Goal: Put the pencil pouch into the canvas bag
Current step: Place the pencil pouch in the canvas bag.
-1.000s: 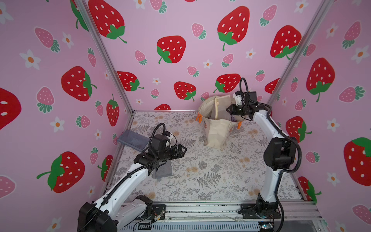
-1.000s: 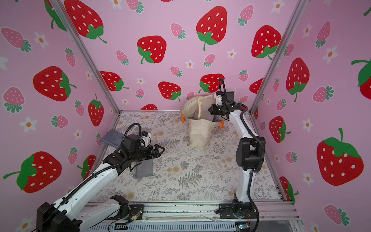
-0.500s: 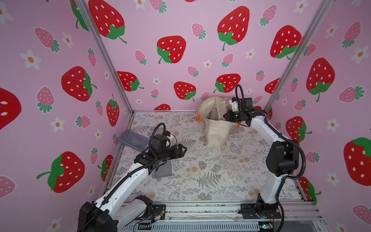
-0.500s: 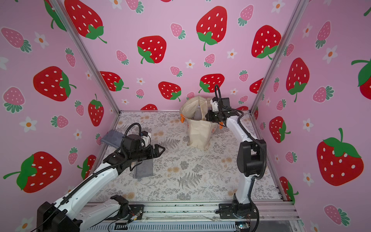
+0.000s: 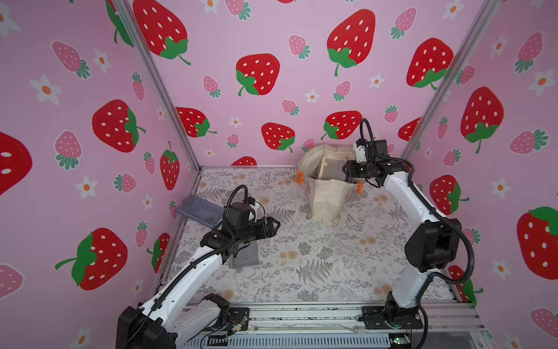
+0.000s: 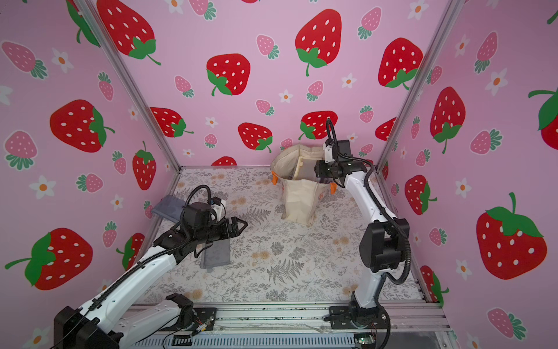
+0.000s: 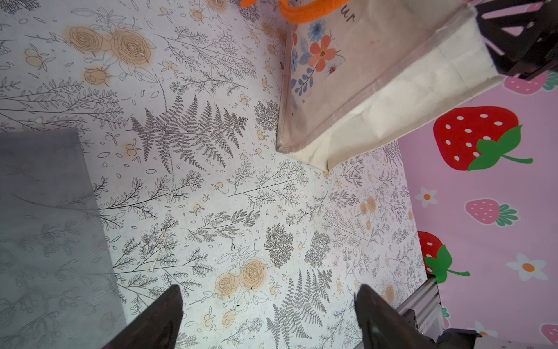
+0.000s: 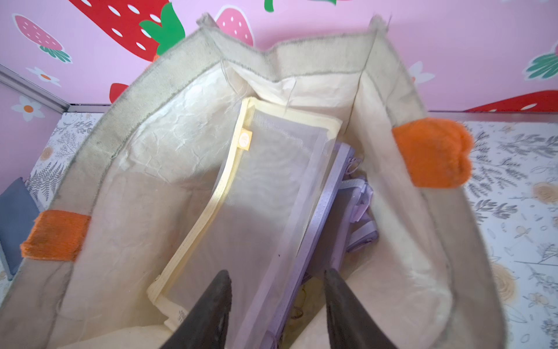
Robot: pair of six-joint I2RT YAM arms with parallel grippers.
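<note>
The cream canvas bag [image 5: 326,196] [image 6: 299,199] [image 7: 362,75] with orange handles stands upright at the back of the table, its mouth wide. Inside it lie two mesh pencil pouches, one cream-edged [image 8: 256,181] [image 5: 330,166] and one purple-edged [image 8: 323,217]. My right gripper [image 8: 276,272] [image 5: 344,174] [image 6: 317,172] hangs open just above the bag's mouth; its fingers straddle the pouches' near ends and grip nothing. My left gripper [image 7: 268,288] [image 5: 277,225] [image 6: 244,225] is open and empty above the table at the left.
One grey pouch [image 5: 244,255] [image 6: 217,255] [image 7: 45,226] lies flat under my left arm. Another grey pouch [image 5: 199,210] [image 6: 167,208] [image 8: 15,223] leans by the left wall. Pink strawberry walls close in three sides, and a metal rail [image 5: 302,317] runs along the front.
The right gripper's jaws have opened over the bag's mouth, and that arm has shifted slightly back and to the right. The left arm has not moved.
</note>
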